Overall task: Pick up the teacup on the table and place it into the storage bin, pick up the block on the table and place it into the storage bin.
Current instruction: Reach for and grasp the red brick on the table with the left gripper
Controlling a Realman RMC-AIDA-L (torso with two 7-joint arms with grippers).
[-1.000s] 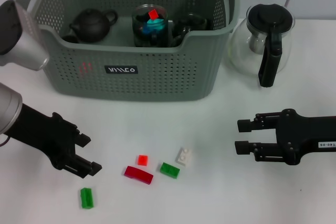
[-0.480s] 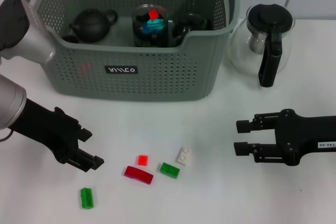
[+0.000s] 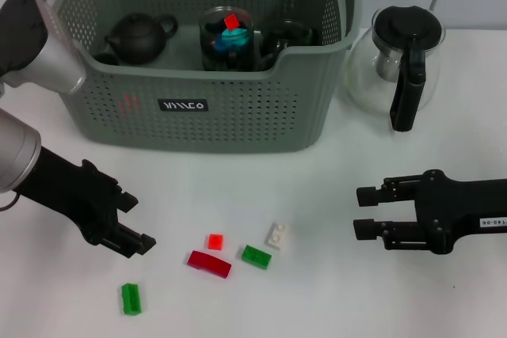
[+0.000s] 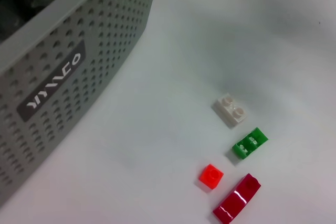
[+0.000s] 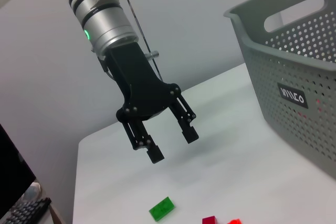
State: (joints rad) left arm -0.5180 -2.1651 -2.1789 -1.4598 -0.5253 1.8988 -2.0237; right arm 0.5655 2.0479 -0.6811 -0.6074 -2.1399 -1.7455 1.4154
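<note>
The left tool (image 3: 136, 227) hangs low over the white bench (image 3: 317, 187), in front of the storage bin's left end, its fingers spread wide with nothing between them; the right wrist view shows the same gap clearly (image 5: 170, 142). Just in front of it and farther from the storage bin (image 3: 238, 108) lies a green block (image 3: 131, 298). To the right of that tool, well in front of the bin's label, four small blocks lie close together: a dark red long block (image 3: 209, 263), a small red block (image 3: 215, 241) just behind it, another green block (image 3: 256, 256), and a white block (image 3: 277, 235) nearest the bin. None is touched by either tool. Inside the bin sit a dark teapot (image 3: 139, 37) at its left, a glass jar (image 3: 227, 37) with a red piece on top in the middle, and a dark cup (image 3: 287, 37) right of the jar. Just beside the bin's right wall stands a glass teapot (image 3: 400, 61) with a black lid and handle. In front of that pot, the right tool (image 3: 364, 211) points toward the blocks, fingers apart and empty
</note>
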